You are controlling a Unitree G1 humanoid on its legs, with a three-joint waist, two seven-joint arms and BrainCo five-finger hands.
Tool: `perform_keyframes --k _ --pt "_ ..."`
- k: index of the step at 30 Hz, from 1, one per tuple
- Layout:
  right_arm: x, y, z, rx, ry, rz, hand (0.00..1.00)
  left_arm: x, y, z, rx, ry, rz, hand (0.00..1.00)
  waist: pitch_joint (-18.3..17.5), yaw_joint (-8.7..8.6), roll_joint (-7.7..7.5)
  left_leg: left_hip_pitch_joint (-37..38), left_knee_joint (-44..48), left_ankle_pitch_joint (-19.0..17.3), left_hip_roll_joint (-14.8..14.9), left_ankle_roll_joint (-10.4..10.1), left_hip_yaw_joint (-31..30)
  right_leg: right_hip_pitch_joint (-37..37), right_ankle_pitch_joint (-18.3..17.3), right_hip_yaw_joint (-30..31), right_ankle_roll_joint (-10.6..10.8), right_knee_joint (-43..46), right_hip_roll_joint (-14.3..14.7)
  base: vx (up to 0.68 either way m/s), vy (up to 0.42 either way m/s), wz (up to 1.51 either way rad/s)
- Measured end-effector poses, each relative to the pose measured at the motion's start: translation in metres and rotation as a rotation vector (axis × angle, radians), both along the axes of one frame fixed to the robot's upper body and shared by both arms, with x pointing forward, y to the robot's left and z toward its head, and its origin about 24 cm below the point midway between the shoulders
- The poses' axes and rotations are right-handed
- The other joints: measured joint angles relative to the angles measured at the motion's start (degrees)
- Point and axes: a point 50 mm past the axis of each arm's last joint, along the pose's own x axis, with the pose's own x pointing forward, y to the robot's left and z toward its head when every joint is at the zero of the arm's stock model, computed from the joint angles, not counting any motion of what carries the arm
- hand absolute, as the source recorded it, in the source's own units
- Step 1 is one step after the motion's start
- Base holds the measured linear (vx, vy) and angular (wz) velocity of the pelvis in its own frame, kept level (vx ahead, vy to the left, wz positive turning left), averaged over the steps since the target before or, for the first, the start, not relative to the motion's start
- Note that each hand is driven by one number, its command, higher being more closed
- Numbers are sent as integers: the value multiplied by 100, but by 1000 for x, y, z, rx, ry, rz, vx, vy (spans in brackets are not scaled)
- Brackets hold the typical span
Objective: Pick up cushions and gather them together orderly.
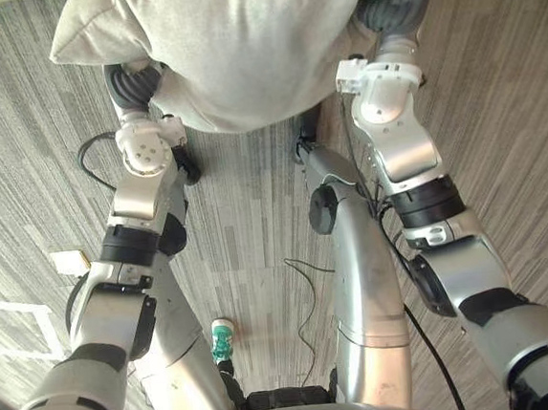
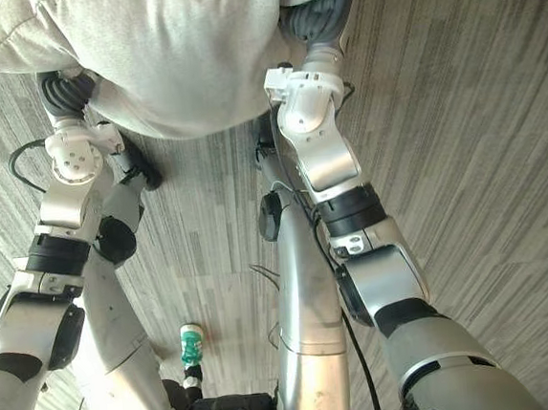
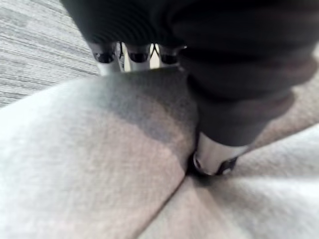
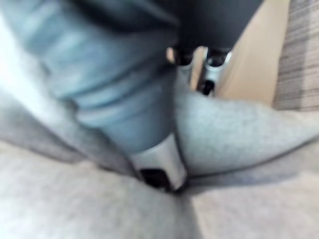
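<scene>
A big light grey cushion [image 1: 241, 45] hangs above the carpet between my two arms, at the top of the eye views. My left hand [image 1: 134, 83] grips its left underside. In the left wrist view the thumb [image 3: 214, 154] digs into a fold of the cushion [image 3: 99, 164] and the fingers [image 3: 137, 56] hook over its far edge. My right hand [image 1: 396, 7] holds the right side the same way. There the thumb [image 4: 159, 164] is sunk into the cushion [image 4: 239, 129] and the fingers [image 4: 212, 74] curl behind it.
Grey striped carpet [image 1: 498, 128] lies all around. A small white tag [image 1: 68, 261] and white lines [image 1: 15, 314] mark the floor at the left. A green and white object [image 1: 222, 339] lies low in the middle. A tan surface [image 4: 254, 59] shows past the cushion.
</scene>
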Motion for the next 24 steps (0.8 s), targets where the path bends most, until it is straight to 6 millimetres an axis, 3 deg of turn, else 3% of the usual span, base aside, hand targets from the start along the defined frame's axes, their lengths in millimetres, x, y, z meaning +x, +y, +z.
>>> perform_keyframes --k 2,4,7,8,11,12,16,17,19,22,24 --pt "-13 -3 -18 79 -15 40 100 -11 -6 -15 -38 8 -25 100 -29 1 -11 589 -357 47 -83 -60 -26 598 -18 -76 -29 -235 6 -32 -69 11" --pt "-21 -5 -25 133 -31 57 100 -17 -12 -19 -57 -3 -39 100 -29 1 -10 896 -520 80 -102 -112 -42 938 -19 -136 -31 -399 9 -16 -60 8" --pt "-32 -16 -52 220 -6 47 100 -29 -29 -31 -130 3 -91 100 -153 1 -21 1609 -719 85 -186 -136 -134 1742 -76 -286 -42 -602 -11 20 -52 13" --pt "-37 -20 -81 247 62 32 100 -39 -35 -52 -161 39 -106 100 -804 0 -87 1603 -745 51 -210 -147 -139 1740 -150 -304 -38 -618 -24 73 -37 6" --pt "-57 -28 -116 257 126 36 100 -53 -41 -70 -156 62 -114 100 -935 28 -116 2435 -769 -102 -228 -188 -186 2668 -268 -380 -14 -747 -29 107 -29 7" --pt "-61 -29 -123 261 145 37 100 -56 -41 -75 -149 71 -112 100 -940 34 -117 2596 -769 -146 -240 -194 -198 2849 -304 -396 -5 -762 -34 150 -10 13" --pt "-90 -37 -186 291 382 74 100 -82 -38 -120 -83 207 -116 100 -1262 136 -144 3629 -693 -538 -321 -232 -217 3982 -581 -455 117 -858 -110 147 45 9" --pt "-92 -37 -190 291 396 76 100 -83 -38 -123 -82 217 -117 100 -1262 141 -144 3700 -690 -559 -324 -231 -219 4065 -593 -456 121 -868 -113 164 73 10" --pt "-110 -37 -217 304 519 110 100 -103 -32 -151 -66 316 -115 100 -1350 158 -145 4499 -775 -772 -371 -253 -209 4955 -725 -489 214 -1096 -130 151 64 12" --pt "-124 -35 -234 312 602 131 100 -120 -25 -174 -58 408 -113 100 -1779 189 -202 5164 -1152 -848 -511 -291 -139 5662 -748 -561 273 -1579 -163 156 47 15" --pt "-130 -33 -235 315 609 149 100 -134 -20 -180 -60 430 -106 100 -2097 214 -219 5581 -1485 -861 -623 -288 -127 6153 -689 -616 304 -2015 -172 173 40 13"
